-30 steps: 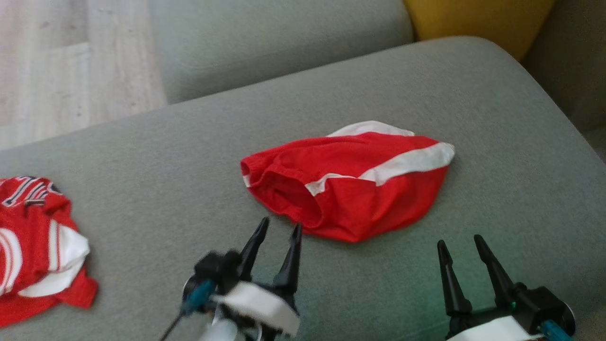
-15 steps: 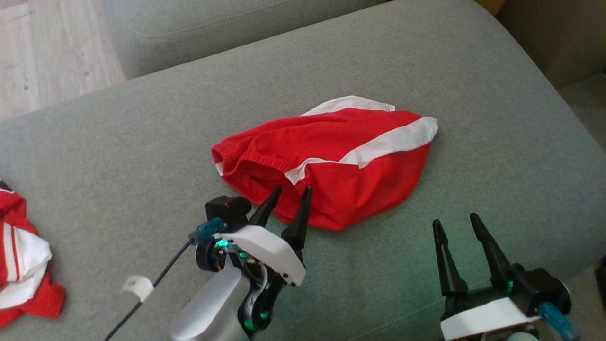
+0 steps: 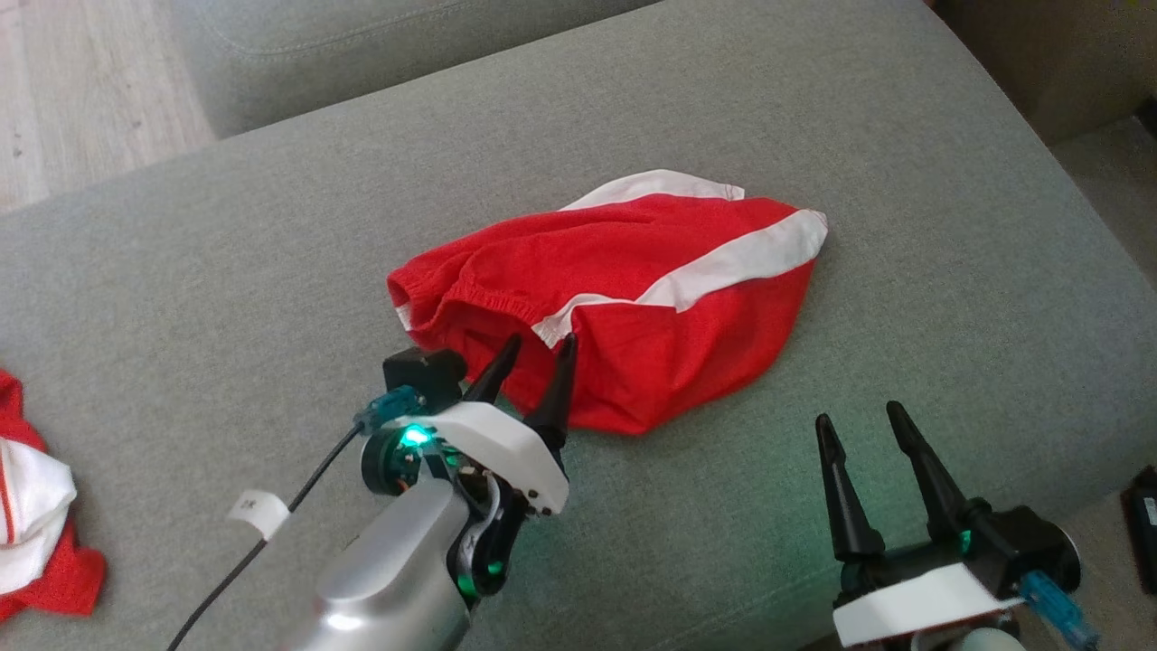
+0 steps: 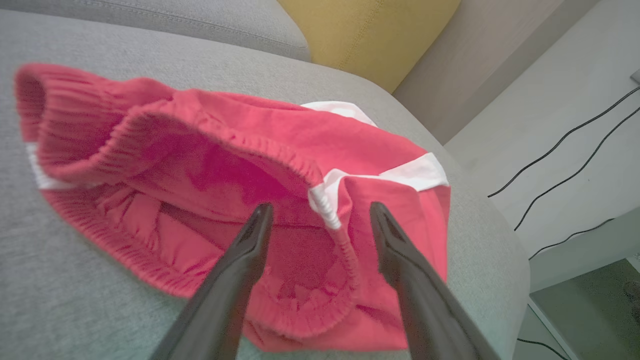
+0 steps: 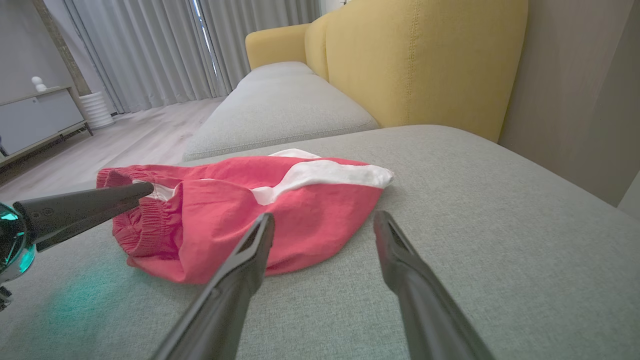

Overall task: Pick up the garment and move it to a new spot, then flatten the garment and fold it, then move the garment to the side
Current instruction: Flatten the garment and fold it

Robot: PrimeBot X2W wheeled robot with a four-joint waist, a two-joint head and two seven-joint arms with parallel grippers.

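Head view: the red garment (image 3: pixel 651 298), soft cloth with white side stripes and a gathered elastic waistband, is seen crumpled in a rounded heap on the grey woven sofa cushion (image 3: pixel 226 253). The left tool (image 3: pixel 542 342) is spread wide and empty, its tips at the waistband edge. The right tool (image 3: pixel 857 412) is spread too, nothing gripped, apart from the cloth.

Left wrist view: the puckered waistband gapes between tapered dark fingers (image 4: pixel 235 270); contact cannot be told.

Right wrist view: a stitched yellow backrest (image 5: pixel 425 65) is seen behind.
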